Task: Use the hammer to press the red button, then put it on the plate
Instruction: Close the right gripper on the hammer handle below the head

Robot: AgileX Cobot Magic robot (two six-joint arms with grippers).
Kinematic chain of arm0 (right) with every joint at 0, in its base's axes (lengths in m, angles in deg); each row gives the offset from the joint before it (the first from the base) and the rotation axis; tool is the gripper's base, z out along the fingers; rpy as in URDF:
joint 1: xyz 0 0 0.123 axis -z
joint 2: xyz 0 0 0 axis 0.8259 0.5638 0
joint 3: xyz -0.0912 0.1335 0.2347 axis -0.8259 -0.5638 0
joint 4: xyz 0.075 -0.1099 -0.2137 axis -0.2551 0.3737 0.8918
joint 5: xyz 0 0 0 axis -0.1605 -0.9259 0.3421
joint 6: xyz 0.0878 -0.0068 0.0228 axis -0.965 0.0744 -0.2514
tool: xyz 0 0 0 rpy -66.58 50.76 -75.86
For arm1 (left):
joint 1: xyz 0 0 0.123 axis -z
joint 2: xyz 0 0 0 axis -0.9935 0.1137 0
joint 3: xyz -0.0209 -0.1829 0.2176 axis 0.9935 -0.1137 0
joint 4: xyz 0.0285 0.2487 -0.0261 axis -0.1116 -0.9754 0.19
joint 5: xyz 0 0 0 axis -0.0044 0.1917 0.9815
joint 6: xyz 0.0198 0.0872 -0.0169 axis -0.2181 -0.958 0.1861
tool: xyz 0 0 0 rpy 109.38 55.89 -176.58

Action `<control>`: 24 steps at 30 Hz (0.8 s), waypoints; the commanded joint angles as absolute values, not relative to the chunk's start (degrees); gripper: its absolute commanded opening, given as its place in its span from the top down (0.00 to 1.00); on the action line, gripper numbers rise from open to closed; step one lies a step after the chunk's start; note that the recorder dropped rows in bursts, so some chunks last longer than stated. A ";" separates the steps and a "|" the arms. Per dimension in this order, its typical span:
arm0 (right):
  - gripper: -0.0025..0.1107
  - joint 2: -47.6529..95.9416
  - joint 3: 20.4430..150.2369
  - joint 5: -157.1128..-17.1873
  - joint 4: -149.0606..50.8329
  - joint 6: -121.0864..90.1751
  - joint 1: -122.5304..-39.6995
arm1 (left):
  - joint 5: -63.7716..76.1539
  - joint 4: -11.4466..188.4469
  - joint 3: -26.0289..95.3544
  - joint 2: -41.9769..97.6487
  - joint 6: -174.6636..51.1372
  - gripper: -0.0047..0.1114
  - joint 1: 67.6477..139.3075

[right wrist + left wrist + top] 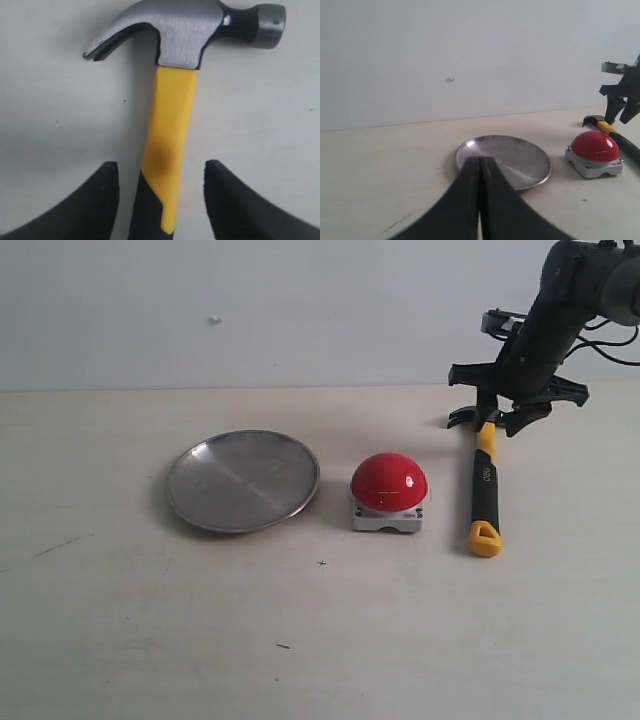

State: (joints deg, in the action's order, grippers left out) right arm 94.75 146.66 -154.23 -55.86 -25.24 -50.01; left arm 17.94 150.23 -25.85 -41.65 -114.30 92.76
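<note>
Hammer (484, 490): yellow-and-black claw hammer, steel head, flat on pale table (320, 640).
Right gripper (160, 170): black jaws spread wide, straddling its handle, gripping nothing.
Button (389, 483): glossy red dome, grey base, between hammer and round silver metal plate (243, 480).
Left gripper (480, 162): fingers pressed together, empty.

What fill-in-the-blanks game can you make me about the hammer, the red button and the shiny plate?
1. The open right claw has one finger on each side of the yellow-and-black steel-headed claw hammer's ____.
2. Between the round silver metal plate and the hammer sits the glossy ____ dome button on its grey square base.
3. The left claw, fingers pressed together, is ____ (open or shut).
Missing words: handle; red; shut.
</note>
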 commanded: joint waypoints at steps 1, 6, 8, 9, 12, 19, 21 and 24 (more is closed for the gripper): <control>0.47 96.45 147.31 -152.12 -55.04 -26.89 -50.04 | 17.91 150.23 -26.03 -41.98 -114.30 0.96 92.69; 0.47 98.03 147.31 -150.63 -55.23 -27.92 -50.04 | 17.91 150.23 -26.03 -41.98 -114.30 0.96 92.69; 0.48 98.32 147.31 -150.18 -55.23 -28.36 -50.04 | 17.91 150.23 -26.03 -41.98 -114.30 0.96 92.69; 0.48 98.44 147.31 -149.90 -55.23 -28.48 -50.04 | 17.91 150.23 -26.03 -41.98 -114.30 0.96 92.69; 0.50 98.58 147.31 -149.13 -55.23 -29.35 -50.04 | 17.91 150.23 -26.03 -41.98 -114.30 0.96 92.69; 0.51 98.58 147.31 -148.23 -52.89 -32.19 -50.23 | 17.91 150.23 -26.03 -41.98 -114.30 0.96 92.69; 0.51 98.58 147.31 -148.23 -49.11 -34.53 -50.79 | 17.91 150.23 -26.03 -41.98 -114.30 0.96 92.69; 0.51 98.58 147.31 -148.07 -45.13 -35.87 -52.26 | 17.91 150.23 -26.03 -41.98 -114.30 0.96 92.69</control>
State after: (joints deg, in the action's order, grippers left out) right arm 98.55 146.78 -148.66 -49.11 -34.34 -51.00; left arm 17.94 150.23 -25.85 -41.65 -114.30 92.76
